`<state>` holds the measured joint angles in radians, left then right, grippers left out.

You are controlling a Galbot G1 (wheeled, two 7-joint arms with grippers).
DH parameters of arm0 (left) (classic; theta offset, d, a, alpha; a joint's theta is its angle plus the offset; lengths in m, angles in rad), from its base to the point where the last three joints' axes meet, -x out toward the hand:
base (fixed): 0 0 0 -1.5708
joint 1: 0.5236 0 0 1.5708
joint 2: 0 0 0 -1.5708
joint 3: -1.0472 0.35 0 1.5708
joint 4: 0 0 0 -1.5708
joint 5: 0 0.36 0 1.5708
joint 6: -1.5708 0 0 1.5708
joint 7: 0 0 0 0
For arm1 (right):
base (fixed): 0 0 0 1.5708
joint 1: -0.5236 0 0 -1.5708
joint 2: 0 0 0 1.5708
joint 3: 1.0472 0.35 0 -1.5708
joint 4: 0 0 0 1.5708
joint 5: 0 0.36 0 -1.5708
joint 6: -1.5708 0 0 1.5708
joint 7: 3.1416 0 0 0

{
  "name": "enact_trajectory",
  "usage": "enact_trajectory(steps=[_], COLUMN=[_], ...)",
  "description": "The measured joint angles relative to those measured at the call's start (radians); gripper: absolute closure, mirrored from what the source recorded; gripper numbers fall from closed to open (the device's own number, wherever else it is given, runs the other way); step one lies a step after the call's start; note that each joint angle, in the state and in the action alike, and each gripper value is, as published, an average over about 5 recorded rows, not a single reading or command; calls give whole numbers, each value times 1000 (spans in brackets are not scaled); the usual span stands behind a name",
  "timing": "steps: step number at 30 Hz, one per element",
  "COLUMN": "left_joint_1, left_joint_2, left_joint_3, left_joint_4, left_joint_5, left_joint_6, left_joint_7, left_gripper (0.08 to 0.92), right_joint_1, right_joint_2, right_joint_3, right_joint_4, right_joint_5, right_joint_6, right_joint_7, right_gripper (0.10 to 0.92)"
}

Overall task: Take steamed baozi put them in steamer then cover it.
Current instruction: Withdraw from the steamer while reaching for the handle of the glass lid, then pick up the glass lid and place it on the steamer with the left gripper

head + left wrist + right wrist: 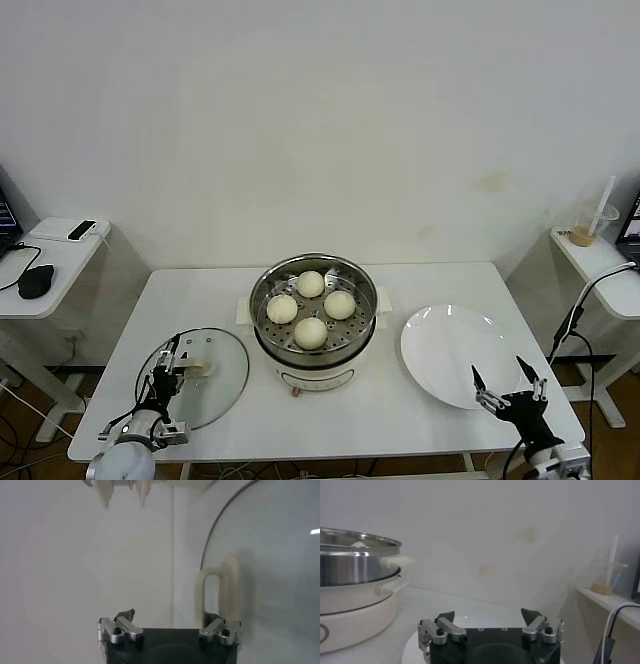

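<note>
The left tool (178, 358) is sitting low over the near left part of the white tabletop (200, 290), its fingers spread wide on either side of the cream-white handle (197, 368) of the glass cover (196, 378), which is lying flat on the tabletop directly under and ahead of it. In the left wrist view the handle (217, 592) is rising just in front of one finger (220, 629), and whether that finger is touching it cannot be told. The right tool (510, 385) is hovering with its fingers wide apart at the near edge of the white plate (445, 350), gripping nothing. Between the two tools, further back on the tabletop, the steamer (314, 318) is standing uncovered on its white base, and the four steamed baozi (311, 309) are resting on its perforated tray. From the right wrist view the steamer (357, 595) is showing off to one side of the right tool (490, 622).
</note>
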<state>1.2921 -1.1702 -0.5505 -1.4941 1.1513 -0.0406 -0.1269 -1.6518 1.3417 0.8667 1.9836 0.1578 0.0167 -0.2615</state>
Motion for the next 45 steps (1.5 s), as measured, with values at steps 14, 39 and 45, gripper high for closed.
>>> enact_trajectory(steps=[14, 39, 45], left_joint_1=[16, 236, 258], left_joint_2=[-8, 11, 37], left_joint_3=[-6, -232, -273], left_joint_4=[-4, -391, -494], left_joint_5=[-20, 38, -3], left_joint_6=[-16, 76, 116], left_joint_7=[-15, 65, 117], left_gripper=[786, 859, 859], right_joint_1=[-1, 12, 12], right_joint_2=[-1, -11, -10], right_joint_3=[-8, -44, -51], right_joint_4=[6, 24, 22], right_joint_5=[-1, -19, -33], right_joint_6=[-4, -4, 2], right_joint_7=[-2, -12, -19], right_gripper=[203, 203, 203])
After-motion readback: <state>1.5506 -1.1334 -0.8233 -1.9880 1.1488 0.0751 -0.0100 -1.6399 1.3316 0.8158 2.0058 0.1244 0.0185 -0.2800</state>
